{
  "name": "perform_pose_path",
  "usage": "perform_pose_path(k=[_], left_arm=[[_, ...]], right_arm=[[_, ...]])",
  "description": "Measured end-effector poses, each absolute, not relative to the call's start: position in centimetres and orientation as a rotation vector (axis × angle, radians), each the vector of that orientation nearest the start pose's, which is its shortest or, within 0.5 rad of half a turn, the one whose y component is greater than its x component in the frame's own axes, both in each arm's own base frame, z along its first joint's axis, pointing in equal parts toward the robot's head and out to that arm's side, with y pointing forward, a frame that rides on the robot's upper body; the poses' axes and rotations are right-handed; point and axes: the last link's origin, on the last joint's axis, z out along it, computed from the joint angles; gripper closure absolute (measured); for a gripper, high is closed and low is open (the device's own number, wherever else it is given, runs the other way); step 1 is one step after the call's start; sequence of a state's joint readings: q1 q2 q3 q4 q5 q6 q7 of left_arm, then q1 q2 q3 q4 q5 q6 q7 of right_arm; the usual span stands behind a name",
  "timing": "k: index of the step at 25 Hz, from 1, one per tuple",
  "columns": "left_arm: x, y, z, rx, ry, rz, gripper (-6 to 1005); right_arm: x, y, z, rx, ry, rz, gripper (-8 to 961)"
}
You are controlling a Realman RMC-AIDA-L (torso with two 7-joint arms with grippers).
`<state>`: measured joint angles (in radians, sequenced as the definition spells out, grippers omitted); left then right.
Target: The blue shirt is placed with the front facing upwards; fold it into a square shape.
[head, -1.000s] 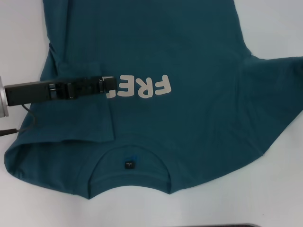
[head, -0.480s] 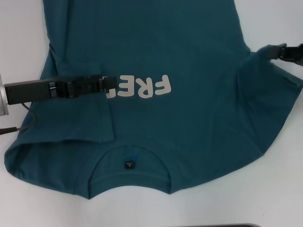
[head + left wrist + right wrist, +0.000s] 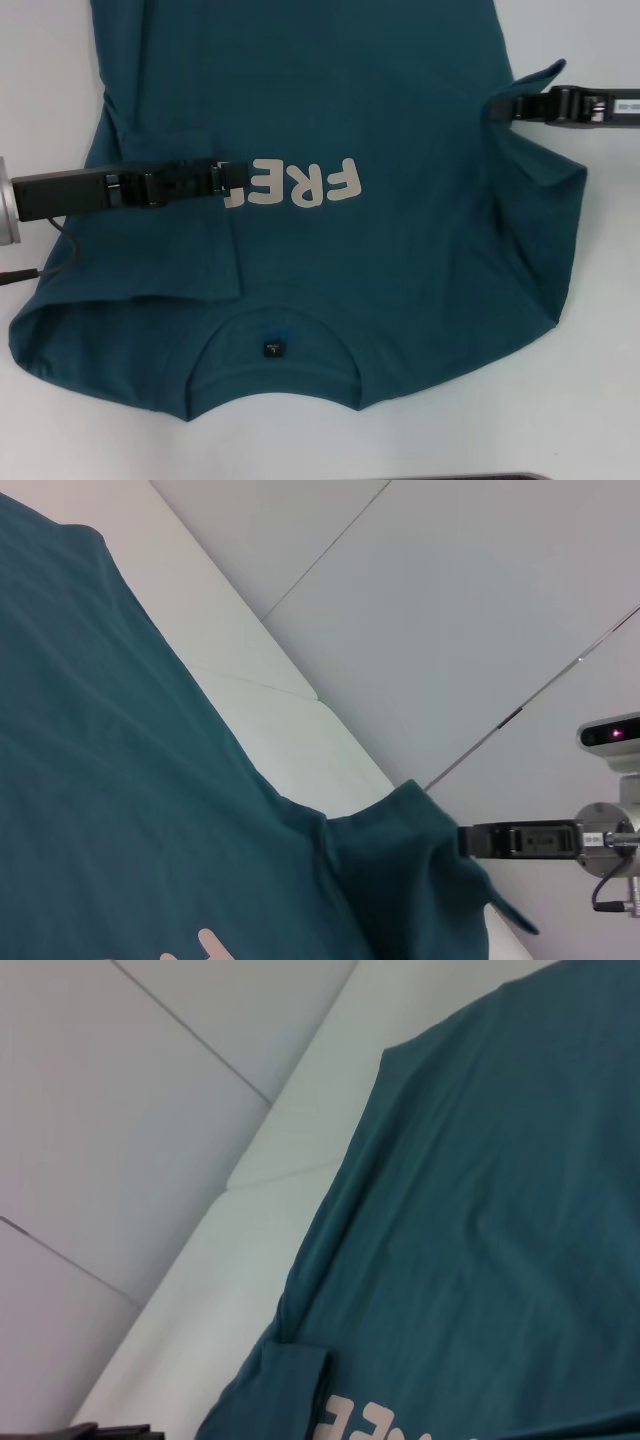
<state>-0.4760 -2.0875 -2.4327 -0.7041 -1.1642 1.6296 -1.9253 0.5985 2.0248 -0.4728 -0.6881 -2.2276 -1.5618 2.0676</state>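
Observation:
The blue shirt [image 3: 380, 270] lies front up on the white table, its "FREE" print [image 3: 300, 183] in the middle and the collar with a black label [image 3: 272, 349] at the near edge. Its left sleeve [image 3: 185, 240] is folded inward over the chest, and my left gripper [image 3: 228, 180] rests low over that fold beside the print. My right gripper [image 3: 500, 108] is shut on the right sleeve, which is lifted and drawn inward over the shirt's side. The left wrist view shows that grip [image 3: 465, 840] with cloth bunched around it.
White table [image 3: 600, 400] surrounds the shirt on both sides and in front. A grey cable [image 3: 55, 250] trails from the left arm over the shirt's edge. A dark strip [image 3: 450, 477] runs along the near edge.
The right gripper came in from the right, took the right sleeve and has pulled it up and inward. The left arm has stayed where it was.

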Motion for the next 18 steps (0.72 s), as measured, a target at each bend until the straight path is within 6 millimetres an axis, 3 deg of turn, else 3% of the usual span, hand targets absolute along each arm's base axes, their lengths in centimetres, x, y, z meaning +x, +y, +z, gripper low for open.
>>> perform_pose_path(k=[12,15,18], left_arm=[[-26.8,31.2,0.2,-2.592,-1.412,-0.840,112],[-26.8,31.2,0.3,-2.591,-1.411,-0.837,112],[-26.9,31.2,0.4,-2.589,-1.411,-0.833,112]], right_arm=[[25.7,36.5,-1.3,-2.485,1.515,0.568,941],[25.2,36.7,-1.8,-2.493,1.510,0.569,939],[25.1,36.8,-1.5,-2.481,1.508,0.596,723]])
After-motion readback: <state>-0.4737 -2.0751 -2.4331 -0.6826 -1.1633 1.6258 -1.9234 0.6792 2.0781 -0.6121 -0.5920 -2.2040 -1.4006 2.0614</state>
